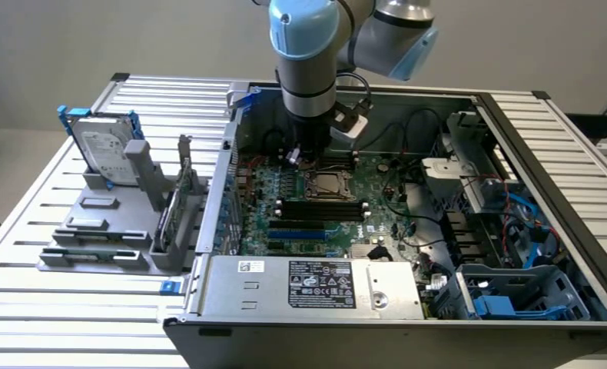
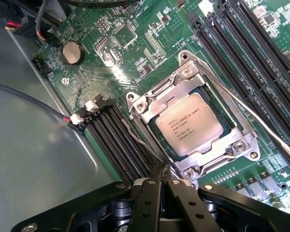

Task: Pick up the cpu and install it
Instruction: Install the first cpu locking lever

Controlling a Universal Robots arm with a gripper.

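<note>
Now, gripper (image 2: pixel 160 186): pressing its fingers tight together, holding nothing, hanging just beside the socket (image 2: pixel 152 104).
Cpu (image 2: pixel 192 124): lying flat inside the socket, silver top facing up.
Socket: sitting near the middle of the green board (image 2: pixel 135 63), between black slots (image 2: pixel 121 140).

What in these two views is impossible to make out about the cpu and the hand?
- Wrist view: the cpu has its rim under the socket frame, so full seating is unclear.
- Wrist view: whether the shut hand pinches the lever wire; its tips cover the contact.
- Exterior view: the hand's tips, hidden behind the arm.
- Wrist view: the cpu's print, too small to read.
</note>
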